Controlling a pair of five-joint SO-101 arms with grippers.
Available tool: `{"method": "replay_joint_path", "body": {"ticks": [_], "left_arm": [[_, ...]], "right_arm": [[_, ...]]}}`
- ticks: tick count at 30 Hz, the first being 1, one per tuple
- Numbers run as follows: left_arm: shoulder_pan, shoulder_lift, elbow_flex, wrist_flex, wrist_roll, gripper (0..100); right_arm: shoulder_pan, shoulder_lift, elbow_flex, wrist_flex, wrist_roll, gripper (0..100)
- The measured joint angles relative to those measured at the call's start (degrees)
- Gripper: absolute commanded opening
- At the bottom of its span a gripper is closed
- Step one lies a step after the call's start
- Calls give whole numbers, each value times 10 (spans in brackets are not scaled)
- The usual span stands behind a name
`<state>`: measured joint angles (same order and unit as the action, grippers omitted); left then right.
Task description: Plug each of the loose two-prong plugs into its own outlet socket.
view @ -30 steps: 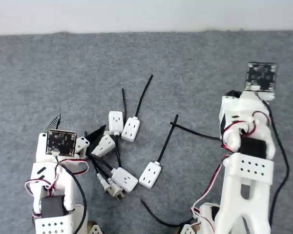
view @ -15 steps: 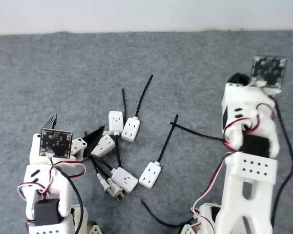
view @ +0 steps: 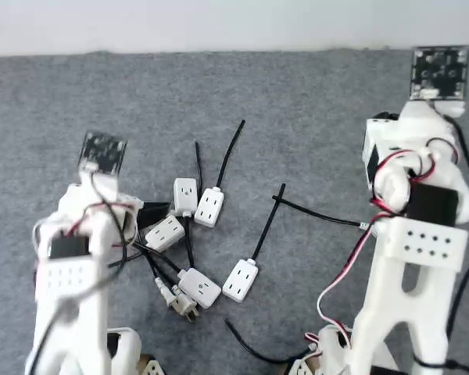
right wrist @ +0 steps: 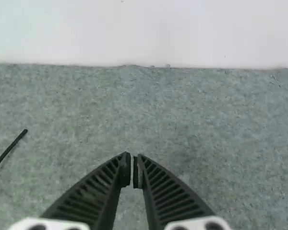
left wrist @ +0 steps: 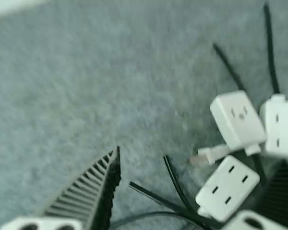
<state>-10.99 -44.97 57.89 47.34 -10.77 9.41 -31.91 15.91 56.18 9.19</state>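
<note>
L gripper (left wrist: 198,160) is hanging spread wide, jaws clear of nearest socket (left wrist: 228,188). R gripper (right wrist: 132,165) is idling pressed together, empty, well apart. Loose plug (view: 181,303) is lying on carpet (view: 313,117) beside socket cluster.

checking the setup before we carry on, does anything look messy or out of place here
Nothing looks damaged. The white sockets lie at mixed angles in a cluster, their black cords crossing one another. One loose plug lies right beside a socket, not plugged in.
</note>
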Motion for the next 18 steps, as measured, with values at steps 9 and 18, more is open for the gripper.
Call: {"method": "replay_joint_path", "body": {"ticks": [9, 18], "left_arm": [[0, 239, -74, -32, -2, 445], [0, 211, -26, -89, -2, 445]], "right_arm": [[0, 97, -54, 0, 15, 9], [-2, 148, -121, 43, 52, 43]]}}
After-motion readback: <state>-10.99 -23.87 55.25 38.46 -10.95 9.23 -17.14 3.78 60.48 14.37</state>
